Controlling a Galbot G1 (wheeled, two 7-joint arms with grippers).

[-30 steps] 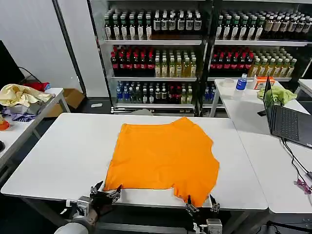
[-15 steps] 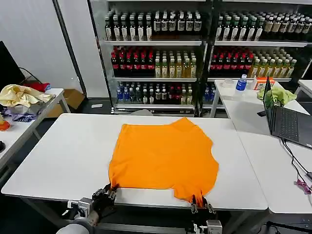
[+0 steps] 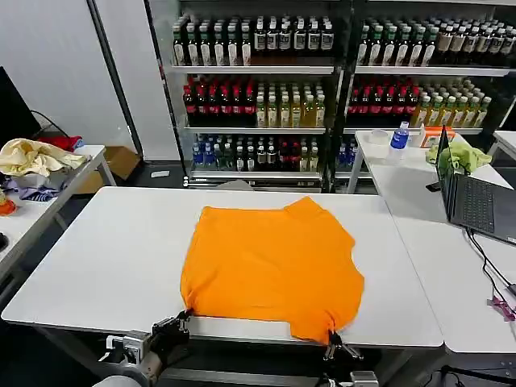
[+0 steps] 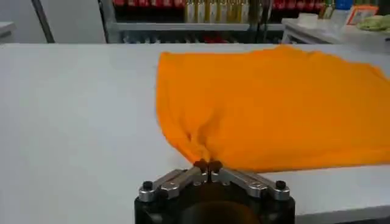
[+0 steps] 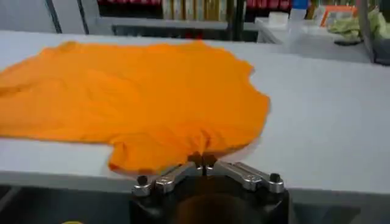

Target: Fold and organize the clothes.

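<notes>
On table: orange T-shirt, spread flat.
Left gripper: clamped on near hem corner.
Right gripper: clamped on other near corner.

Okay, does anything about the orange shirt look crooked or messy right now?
Somewhat. The orange T-shirt lies askew on the white table, its near edge uneven. The left tool and right tool are each shut on a near corner, bunching the fabric into small puckers there. Nothing looks torn or spilled.

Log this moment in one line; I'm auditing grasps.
left gripper: shut on T-shirt hem | right gripper: shut on T-shirt sleeve | table
</notes>
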